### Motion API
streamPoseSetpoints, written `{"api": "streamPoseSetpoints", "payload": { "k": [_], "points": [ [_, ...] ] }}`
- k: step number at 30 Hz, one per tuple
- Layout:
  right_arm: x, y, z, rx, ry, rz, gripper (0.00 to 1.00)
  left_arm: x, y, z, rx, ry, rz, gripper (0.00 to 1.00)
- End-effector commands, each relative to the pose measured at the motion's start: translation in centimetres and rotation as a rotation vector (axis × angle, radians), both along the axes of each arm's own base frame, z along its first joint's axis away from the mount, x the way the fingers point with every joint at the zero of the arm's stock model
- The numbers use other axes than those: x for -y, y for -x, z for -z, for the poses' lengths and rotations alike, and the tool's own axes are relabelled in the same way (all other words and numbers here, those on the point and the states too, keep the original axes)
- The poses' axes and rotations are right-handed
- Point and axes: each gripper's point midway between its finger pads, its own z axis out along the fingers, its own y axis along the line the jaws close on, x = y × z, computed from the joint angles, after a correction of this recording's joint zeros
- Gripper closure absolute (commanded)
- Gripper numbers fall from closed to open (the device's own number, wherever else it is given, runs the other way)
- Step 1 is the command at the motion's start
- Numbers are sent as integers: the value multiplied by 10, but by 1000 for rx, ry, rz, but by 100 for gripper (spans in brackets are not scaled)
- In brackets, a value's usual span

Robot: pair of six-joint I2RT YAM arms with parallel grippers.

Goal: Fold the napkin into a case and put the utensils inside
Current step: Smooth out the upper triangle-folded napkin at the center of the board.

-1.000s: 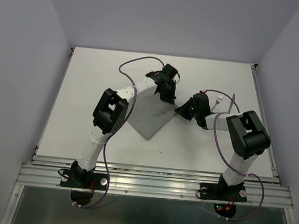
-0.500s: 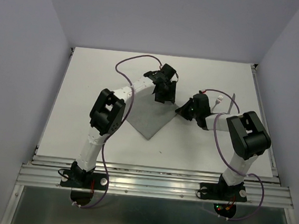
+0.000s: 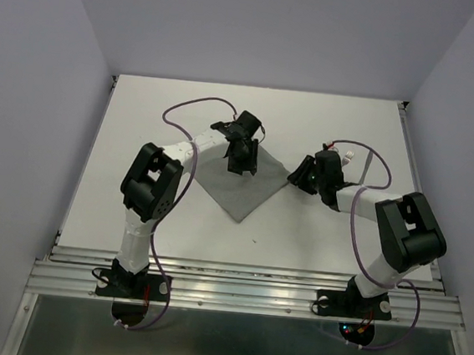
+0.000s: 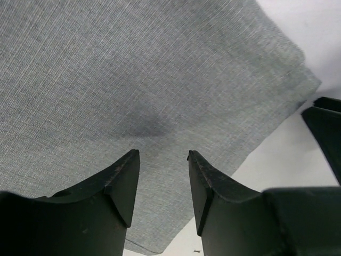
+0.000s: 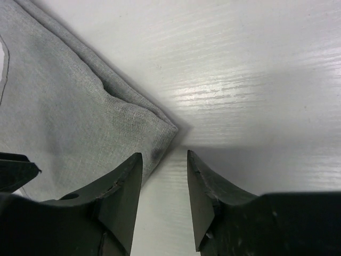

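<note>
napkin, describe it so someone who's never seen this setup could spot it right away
On the white table, look at the middle, between the left arm and the right arm. The napkin lies flat there as a diamond, one corner pointing toward the arm bases. It is the only grey cloth; everything around it is black, white, purple or silver.

Top camera looking down from above the near edge over the whole tabletop [image 3: 125, 209], left wrist camera pointing closely at the napkin [image 4: 133, 69], right wrist camera closely facing its right corner, all three sharing that cloth.
</note>
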Motion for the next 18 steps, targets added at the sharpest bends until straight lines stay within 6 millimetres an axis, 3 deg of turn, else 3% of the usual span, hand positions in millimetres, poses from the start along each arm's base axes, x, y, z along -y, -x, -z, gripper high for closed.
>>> {"api": "streamPoseSetpoints", "payload": {
  "k": [1, 4, 5, 9, 13, 18],
  "points": [
    [5, -9, -40, 87, 39, -16, 55, -8, 1, -21, 57, 8, 5, 49],
    [-10, -19, -61, 120, 16, -39, 58, -16, 7, -12, 37, -6, -2, 53],
    [-16, -20, -65, 126, 12, -50, 68, -17, 8, -13, 40, -5, -3, 55],
    [-43, -33, -69, 125, -17, -112, 91, -22, 14, -9, 26, -13, -1, 68],
    [-54, -50, -55, 96, -27, -118, 94, -25, 21, -5, 15, -11, 0, 71],
    [-50, -62, -15, 17, 41, -91, 94, -28, 33, 8, -17, -8, 10, 71]
  ]
}}
